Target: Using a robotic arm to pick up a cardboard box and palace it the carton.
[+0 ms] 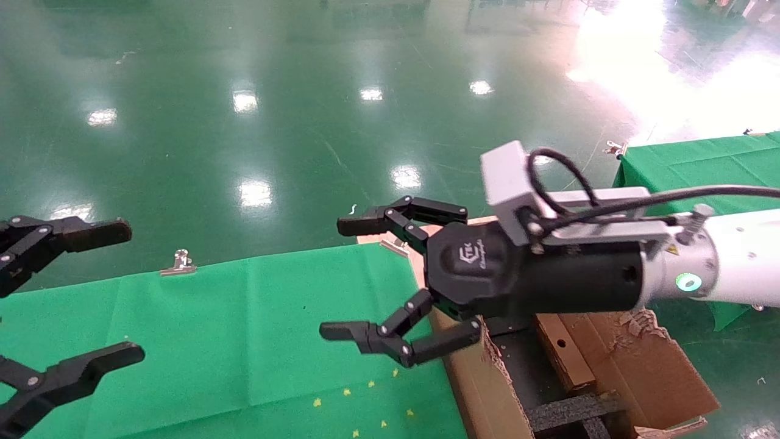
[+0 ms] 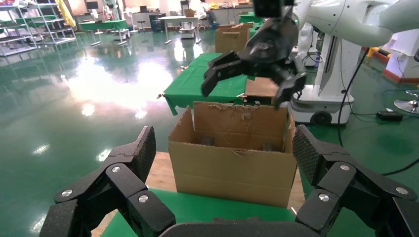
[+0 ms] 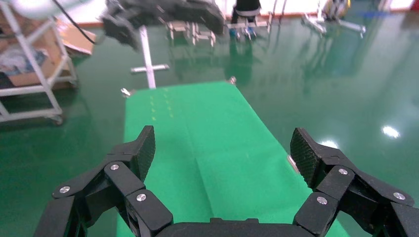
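Note:
My right arm [image 1: 731,262] reaches in from the right above the carton [image 1: 646,366]. Its gripper [image 1: 332,279] is open and empty, over the green table beside the carton's left wall. The carton has torn flaps and black foam [image 1: 573,411] inside. The small brown cardboard box [image 1: 563,350], with a round hole on its side, lies inside the carton under my right wrist. In the left wrist view the carton [image 2: 232,168] stands ahead with the open right gripper [image 2: 252,74] above it. My left gripper [image 1: 131,291] is open and empty at the left edge.
A green cloth covers the table [image 1: 244,341], held by metal clips [image 1: 178,263], with small yellow marks [image 1: 365,396] near the front. A second green table [image 1: 694,161] stands at the right. A shiny green floor lies beyond. A white robot base [image 2: 331,74] stands behind the carton.

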### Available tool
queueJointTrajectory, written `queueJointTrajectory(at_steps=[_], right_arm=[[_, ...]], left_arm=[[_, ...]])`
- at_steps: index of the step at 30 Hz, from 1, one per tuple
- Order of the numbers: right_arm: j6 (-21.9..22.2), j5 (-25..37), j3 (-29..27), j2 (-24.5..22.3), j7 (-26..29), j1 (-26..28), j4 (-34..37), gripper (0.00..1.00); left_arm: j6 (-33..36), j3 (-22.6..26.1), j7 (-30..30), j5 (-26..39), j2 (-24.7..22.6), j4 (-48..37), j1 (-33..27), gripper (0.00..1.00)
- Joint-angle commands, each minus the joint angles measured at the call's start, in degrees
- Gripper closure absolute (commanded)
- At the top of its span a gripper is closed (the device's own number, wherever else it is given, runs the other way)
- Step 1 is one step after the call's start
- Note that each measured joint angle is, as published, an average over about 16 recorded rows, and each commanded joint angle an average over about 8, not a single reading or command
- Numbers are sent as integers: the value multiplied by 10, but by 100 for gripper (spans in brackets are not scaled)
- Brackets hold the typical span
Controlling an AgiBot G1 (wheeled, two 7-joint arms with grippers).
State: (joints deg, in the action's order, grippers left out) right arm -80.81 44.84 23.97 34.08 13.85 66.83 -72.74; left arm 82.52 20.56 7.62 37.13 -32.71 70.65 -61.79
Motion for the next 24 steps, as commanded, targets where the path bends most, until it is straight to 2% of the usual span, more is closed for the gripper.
queueJointTrajectory(at_steps=[1,7,12,24], right_arm=[[-16,-9,-25,3,-10,-17,-3,0],[-50,-31,-82,10,-31,-54,-8,0],[-62,-39,-102,12,-37,-67,-10,0],[-54,-34,-87,11,-33,-58,-9,0]], left_arm=[[0,0,0,0,0,0,0,0],[0,0,0,0,0,0,0,0],[0,0,0,0,0,0,0,0],[0,0,0,0,0,0,0,0]])
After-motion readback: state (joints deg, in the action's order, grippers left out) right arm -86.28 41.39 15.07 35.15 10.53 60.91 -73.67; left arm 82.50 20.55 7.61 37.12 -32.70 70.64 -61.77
